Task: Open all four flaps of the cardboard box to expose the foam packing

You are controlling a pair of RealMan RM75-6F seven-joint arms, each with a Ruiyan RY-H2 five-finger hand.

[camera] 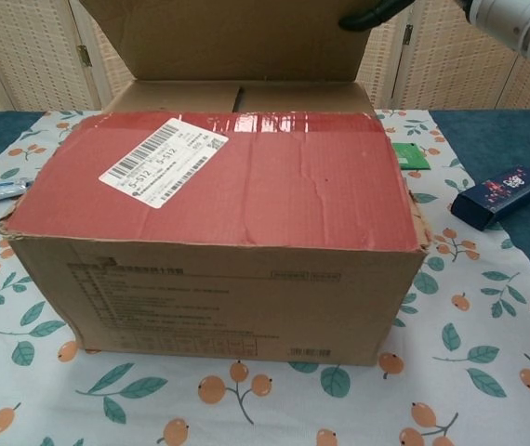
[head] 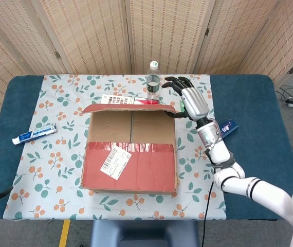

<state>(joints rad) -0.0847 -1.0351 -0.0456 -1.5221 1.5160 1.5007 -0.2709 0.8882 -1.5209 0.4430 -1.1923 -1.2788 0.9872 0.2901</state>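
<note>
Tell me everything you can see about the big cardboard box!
The cardboard box is brown with a red-taped top and sits in the middle of the table on the leafy tablecloth. A white barcode label is stuck on its near flap, which lies shut. The far flap stands up, touched by the right hand. Underneath, two plain inner flaps are closed.

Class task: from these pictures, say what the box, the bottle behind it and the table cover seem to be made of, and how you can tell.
Box: brown cardboard, matte; glossy red tape on top. Bottle: clear, probably plastic. Table cover: leaf-printed sheet, cloth or vinyl; unclear.
</note>
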